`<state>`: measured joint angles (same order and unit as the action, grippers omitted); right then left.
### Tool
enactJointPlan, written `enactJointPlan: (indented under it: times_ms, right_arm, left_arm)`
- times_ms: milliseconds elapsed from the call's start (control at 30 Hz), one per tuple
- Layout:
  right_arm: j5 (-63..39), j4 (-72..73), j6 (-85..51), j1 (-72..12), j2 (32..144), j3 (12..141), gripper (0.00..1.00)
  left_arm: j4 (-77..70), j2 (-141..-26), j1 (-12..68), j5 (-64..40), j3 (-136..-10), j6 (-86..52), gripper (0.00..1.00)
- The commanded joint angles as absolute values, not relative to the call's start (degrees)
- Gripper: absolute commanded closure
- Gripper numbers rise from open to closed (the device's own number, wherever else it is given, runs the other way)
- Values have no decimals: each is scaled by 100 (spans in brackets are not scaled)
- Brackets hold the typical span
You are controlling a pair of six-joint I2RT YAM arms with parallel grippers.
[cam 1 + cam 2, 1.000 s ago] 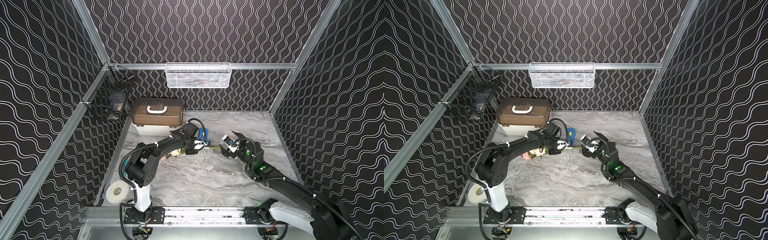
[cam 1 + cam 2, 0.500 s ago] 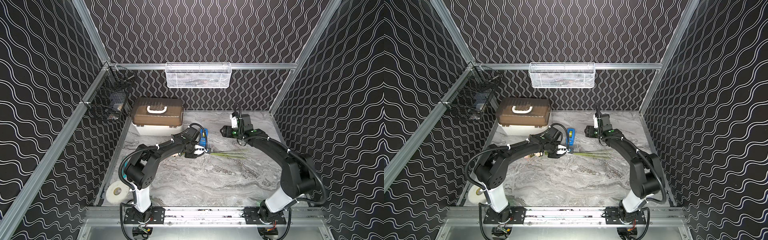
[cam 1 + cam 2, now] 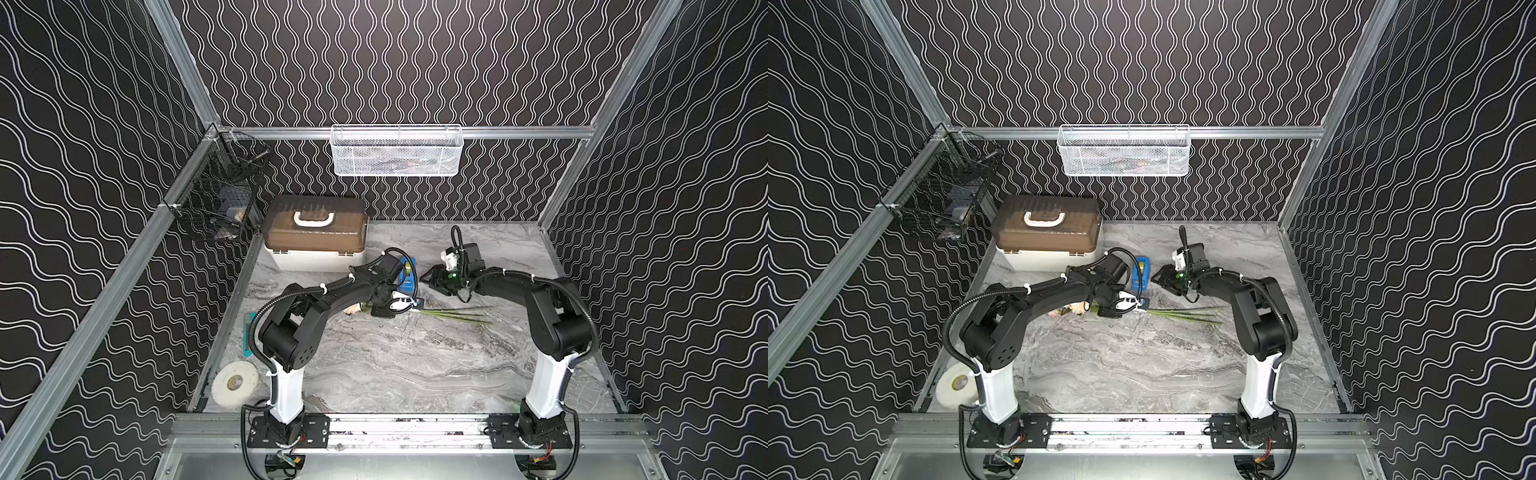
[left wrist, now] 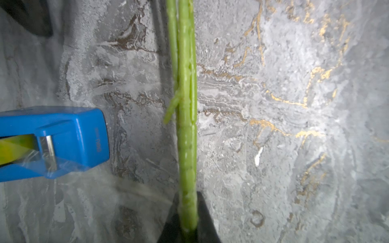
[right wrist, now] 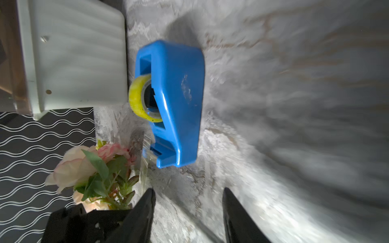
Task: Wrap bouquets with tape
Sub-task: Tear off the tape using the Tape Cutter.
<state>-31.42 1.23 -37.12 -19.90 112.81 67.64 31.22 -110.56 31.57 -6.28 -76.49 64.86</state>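
Left gripper [image 3: 409, 304] clamps the pink-cream bouquet [image 5: 75, 166] by its green stems [image 4: 186, 126]. Right gripper [image 5: 188, 190], jaws apart and empty, faces the blue plastic tape dispenser [image 5: 179, 94]; wrapping seemingly unstarted

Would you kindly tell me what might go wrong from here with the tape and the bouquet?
The open right hand faces the free-standing blue tape dispenser, which may slide or tip when tape is pulled. The left hand pinches the bouquet only by its thin stems, so they could slip or twist.
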Motion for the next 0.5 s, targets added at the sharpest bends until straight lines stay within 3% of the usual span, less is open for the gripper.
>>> enactJointPlan:
  times_ms: [0,467]
  right_arm:
    - [-3472,749,-4095,-2130,11430,6815,49]
    - [-3549,1323,-4497,-2398,11913,6793,58]
  left_arm:
    - [3458,-11082,3172,-833,-7708,6623,100]
    - [3644,-11299,3262,-820,-7911,6574,100]
